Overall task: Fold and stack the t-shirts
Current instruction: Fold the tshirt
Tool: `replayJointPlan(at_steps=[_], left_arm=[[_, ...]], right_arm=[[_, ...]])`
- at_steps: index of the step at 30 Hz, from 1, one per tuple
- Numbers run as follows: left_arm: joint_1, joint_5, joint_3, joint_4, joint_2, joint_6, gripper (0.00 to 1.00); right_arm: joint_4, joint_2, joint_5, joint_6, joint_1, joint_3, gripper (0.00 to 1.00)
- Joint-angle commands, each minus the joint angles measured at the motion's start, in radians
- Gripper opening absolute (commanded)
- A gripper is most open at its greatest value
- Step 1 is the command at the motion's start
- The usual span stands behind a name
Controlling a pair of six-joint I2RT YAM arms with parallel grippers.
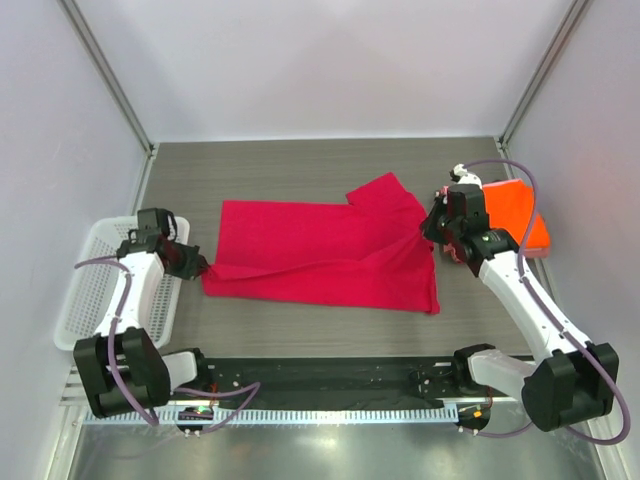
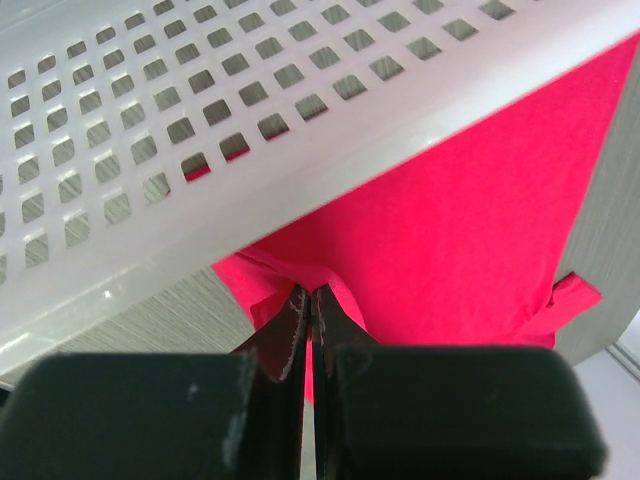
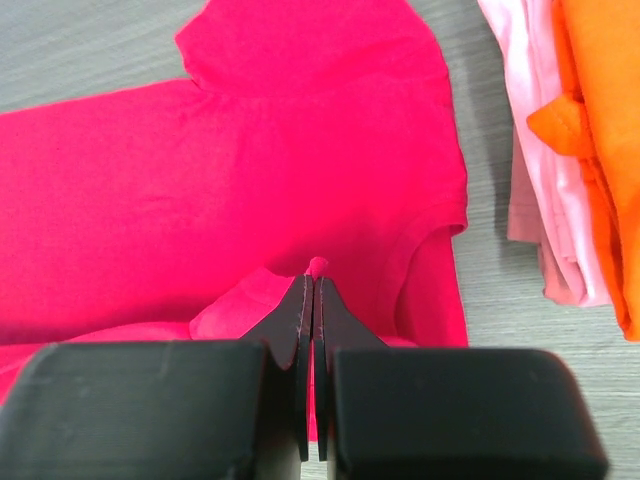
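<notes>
On grey table [image 1: 280, 170], centre: crimson t-shirt [image 1: 320, 255] spread wide, sleeve end toward right, one sleeve pointing to far side, long crease running across from one gripper to the other. At shirt's left end: left gripper [image 1: 203, 266] clamped tight on a pinch of crimson cloth, just beside white mesh basket [image 1: 85, 290]; basket rim looming overhead in wrist view. At right end: right gripper [image 1: 432, 240] likewise closed on a raised fold near the sleeve. Far right: orange t-shirt [image 1: 515, 215], folded, resting atop folded pale pink t-shirt [image 3: 535, 180], near crimson one, not touching.
</notes>
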Motion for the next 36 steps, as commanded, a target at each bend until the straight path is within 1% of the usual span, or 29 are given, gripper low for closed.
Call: replayJointPlan(at_steps=[1,5,12,13,14,15,16,17,18,19,20,21,22,23,24,25,26,27,28,29,30,31,33,34,35,36], left_arm=[[-0.004,-0.007,-0.011,0.044,0.043,-0.006,0.0],[-0.003,-0.014,0.0,0.057,0.09,-0.001,0.0],[-0.006,-0.022,0.017,0.075,0.129,0.0,0.0],[-0.012,-0.02,0.023,0.078,0.133,0.003,0.02],[-0.016,-0.023,0.035,0.081,0.146,0.006,0.1],[-0.021,-0.027,0.041,0.083,0.152,0.009,0.15],[-0.032,-0.033,0.048,0.084,0.155,0.014,0.22],[-0.036,-0.034,0.064,0.092,0.159,0.02,0.27],[-0.041,-0.04,0.075,0.092,0.167,0.023,0.32],[-0.046,-0.051,0.087,0.093,0.173,0.025,0.42],[-0.049,-0.06,0.106,0.092,0.176,0.026,0.47],[-0.05,-0.069,0.118,0.09,0.182,0.038,0.57],[-0.05,-0.069,0.127,0.089,0.183,0.052,0.58],[-0.055,-0.073,0.138,0.074,0.181,0.065,0.59],[-0.058,-0.079,0.153,0.061,0.169,0.078,0.59],[-0.062,-0.083,0.157,0.038,0.158,0.104,0.59],[-0.078,-0.121,0.155,0.026,0.14,0.117,0.58],[-0.091,-0.134,0.14,0.017,0.121,0.124,0.58],[-0.105,-0.142,0.123,0.003,0.068,0.131,0.57],[-0.121,-0.152,0.105,0.004,0.042,0.137,0.57],[-0.165,-0.158,0.088,0.004,0.016,0.137,0.57],[-0.183,-0.168,0.048,0.0,-0.041,0.138,0.56],[-0.242,-0.2,0.01,-0.014,-0.095,0.111,0.55],[-0.278,-0.203,-0.03,-0.023,-0.141,0.096,0.54],[-0.292,-0.201,-0.053,-0.025,-0.167,0.059,0.53],[-0.305,-0.198,-0.075,-0.025,-0.188,0.042,0.52]], right_arm=[[0.035,0.026,0.007,-0.004,-0.004,0.027,0.01],[0.046,0.045,0.013,-0.002,-0.004,0.027,0.01],[0.064,0.063,0.011,0.001,-0.004,0.015,0.01],[0.07,0.066,0.014,0.001,-0.004,0.012,0.01],[0.073,0.074,0.014,0.002,-0.004,0.012,0.02],[0.086,0.092,0.019,0.002,-0.004,0.016,0.04],[0.093,0.104,0.019,0.004,-0.004,0.022,0.04],[0.101,0.121,0.021,0.002,-0.004,0.044,0.05],[0.104,0.164,0.018,0.002,-0.004,0.059,0.09],[0.104,0.181,0.013,0.002,-0.005,0.076,0.13],[0.104,0.198,0.007,0.01,-0.005,0.102,0.2],[0.103,0.21,0.007,0.019,-0.004,0.111,0.55],[0.103,0.206,0.008,0.028,-0.004,0.113,0.65],[0.103,0.195,0.005,0.038,-0.002,0.102,0.71],[0.101,0.181,0.005,0.042,-0.002,0.09,0.73],[0.101,0.133,0.002,0.045,-0.001,0.056,0.72],[0.092,0.105,-0.005,0.051,-0.001,0.036,0.72],[0.086,0.07,-0.007,0.07,0.002,0.015,0.72],[0.075,0.036,-0.007,0.082,0.018,-0.031,0.72],[0.04,-0.031,-0.007,0.1,0.03,-0.053,0.72],[0.015,-0.061,0.01,0.143,0.044,-0.074,0.72],[-0.011,-0.091,0.023,0.18,0.073,-0.118,0.72],[-0.094,-0.174,0.065,0.252,0.117,-0.169,0.71],[-0.124,-0.203,0.117,0.345,0.139,-0.223,0.71],[-0.173,-0.254,0.141,0.386,0.197,-0.25,0.71],[-0.193,-0.28,0.161,0.441,0.225,-0.278,0.7]])
